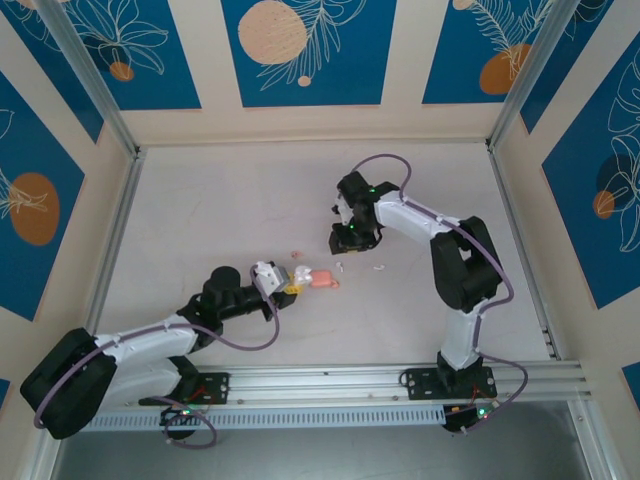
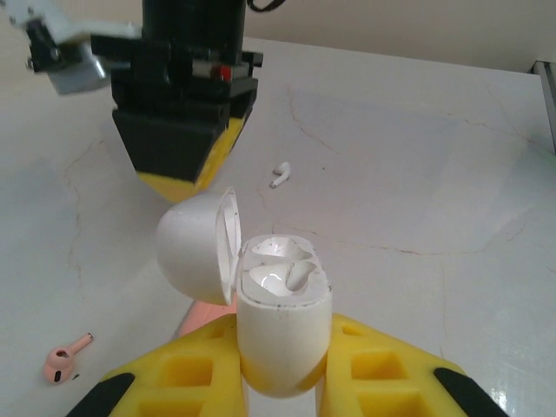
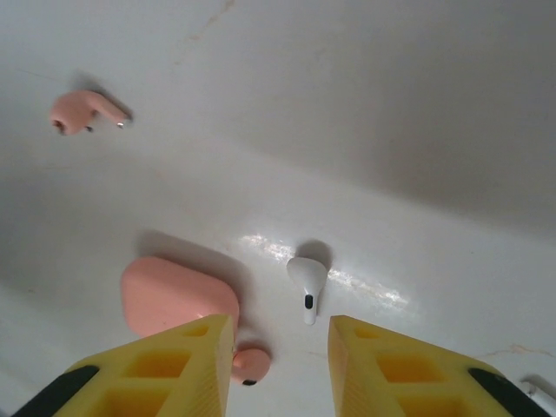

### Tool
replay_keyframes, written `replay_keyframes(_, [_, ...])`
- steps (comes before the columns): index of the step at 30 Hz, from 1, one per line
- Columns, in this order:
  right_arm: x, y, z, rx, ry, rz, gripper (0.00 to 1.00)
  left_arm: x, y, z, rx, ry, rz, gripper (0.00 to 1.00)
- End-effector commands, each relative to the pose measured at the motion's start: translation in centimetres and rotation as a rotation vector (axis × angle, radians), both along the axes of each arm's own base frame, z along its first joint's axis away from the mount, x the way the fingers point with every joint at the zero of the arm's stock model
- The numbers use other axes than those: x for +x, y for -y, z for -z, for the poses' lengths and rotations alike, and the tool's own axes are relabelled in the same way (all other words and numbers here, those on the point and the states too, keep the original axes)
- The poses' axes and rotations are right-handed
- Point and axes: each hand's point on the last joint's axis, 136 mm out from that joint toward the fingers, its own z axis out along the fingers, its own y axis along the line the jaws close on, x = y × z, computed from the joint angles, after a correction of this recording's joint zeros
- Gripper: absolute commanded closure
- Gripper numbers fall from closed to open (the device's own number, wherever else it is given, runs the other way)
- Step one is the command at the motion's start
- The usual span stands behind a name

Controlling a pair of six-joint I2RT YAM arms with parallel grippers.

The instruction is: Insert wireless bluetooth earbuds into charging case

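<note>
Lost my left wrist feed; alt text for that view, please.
The left end effector grips an open white charging case, lid swung aside. The right end effector hangs beyond it; a white earbud lies on the table behind, a pink earbud at lower left.

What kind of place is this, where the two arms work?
Probably a robot test cell in a laboratory: a white table closed in by aluminium posts and blue leaf-print panels, with the left arm and right arm bolted to a metal rail.
</note>
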Motion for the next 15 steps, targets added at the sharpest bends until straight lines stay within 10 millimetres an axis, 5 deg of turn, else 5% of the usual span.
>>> replay_keyframes(1, [-0.4,0.6,0.8,-0.09,-0.035,-0.001,0.65,-0.1,-0.3,-0.1,0.008,0.014,-0.009,0.81])
replay_keyframes(15, [-0.6,-0.1,3.5,-0.159,-0.085,-0.046,0.65,0.1,-0.6,-0.2,0.017,0.015,-0.026,0.81])
